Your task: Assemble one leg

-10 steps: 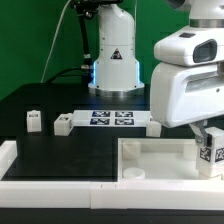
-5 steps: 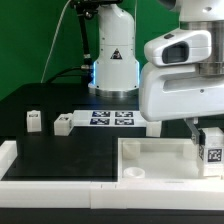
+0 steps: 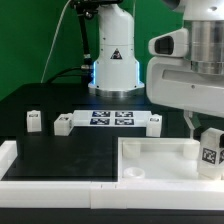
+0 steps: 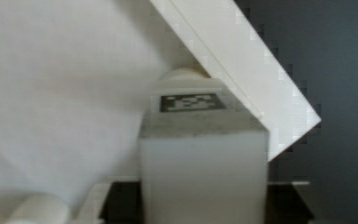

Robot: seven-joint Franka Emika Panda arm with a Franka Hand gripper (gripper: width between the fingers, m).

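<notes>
1. The leg (image 3: 210, 150) is at the exterior view's right, tilted, with its tag facing the camera. It is at the near right corner of the large white panel (image 3: 160, 158).
2. The gripper (image 3: 200, 132) comes down onto the leg from above. In the wrist view the leg (image 4: 197, 150) runs straight out from between the jaws, so I judge them closed narrowly on it, though the pads barely show.
3. In the wrist view the leg's rounded tip meets the edge of the panel (image 4: 69, 110). Whether the tip sits in a corner hole is hidden, so treat the seating as unconfirmed.
4. To do this step well, bring the leg upright over the hole before pressing or twisting. A tilted leg is likely to jam or start crooked.
5. Push gently and let the tip find the hole, rather than levering against the panel's rim.
6. Watch the panel. A sideways load may slide it on the black table (image 3: 60, 150).
7. The spare legs (image 3: 33, 120) (image 3: 62, 124) (image 3: 152, 122) and the marker board (image 3: 110, 118) lie well apart from the work and are no obstacle.
</notes>
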